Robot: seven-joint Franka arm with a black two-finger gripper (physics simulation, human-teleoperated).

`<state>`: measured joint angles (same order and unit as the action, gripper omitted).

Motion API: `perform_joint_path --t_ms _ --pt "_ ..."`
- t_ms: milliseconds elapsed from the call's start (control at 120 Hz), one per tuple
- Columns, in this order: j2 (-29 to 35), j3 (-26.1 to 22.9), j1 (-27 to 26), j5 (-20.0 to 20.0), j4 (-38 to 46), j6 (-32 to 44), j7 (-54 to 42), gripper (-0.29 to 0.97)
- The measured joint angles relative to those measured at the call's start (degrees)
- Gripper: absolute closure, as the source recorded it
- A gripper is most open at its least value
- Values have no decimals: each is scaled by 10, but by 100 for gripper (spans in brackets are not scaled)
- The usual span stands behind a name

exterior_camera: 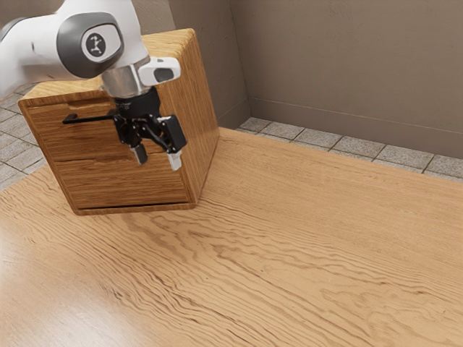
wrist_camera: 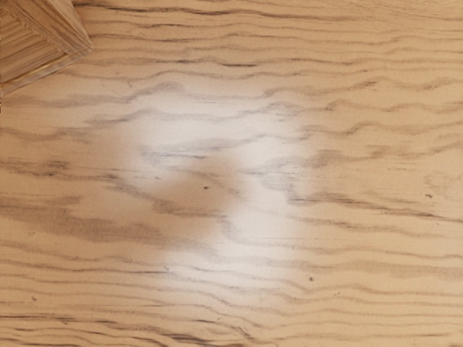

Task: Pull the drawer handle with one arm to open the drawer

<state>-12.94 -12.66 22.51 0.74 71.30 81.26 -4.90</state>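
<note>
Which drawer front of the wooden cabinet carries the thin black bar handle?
The upper drawer front; the thin black bar handle runs across it, beside the black two-finger tool. The lower drawer front shows plain wood.

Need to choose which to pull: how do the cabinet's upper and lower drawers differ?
The upper drawer carries a black bar handle; the lower drawer has a plain wood front. The open gripper hangs before the upper drawer's end, while the lower drawer lies mostly below its fingers. Both share the same wood grain.
</note>
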Motion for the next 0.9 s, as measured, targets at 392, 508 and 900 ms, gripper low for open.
perform_joint_path --t_ms 392,508,900 --pt "28 -2 -14 -4 -121 -40 19 0" --pt "52 -1 -26 -19 -127 -63 18 0" --pt "239 25 -8 -54 140 -62 -78 0"
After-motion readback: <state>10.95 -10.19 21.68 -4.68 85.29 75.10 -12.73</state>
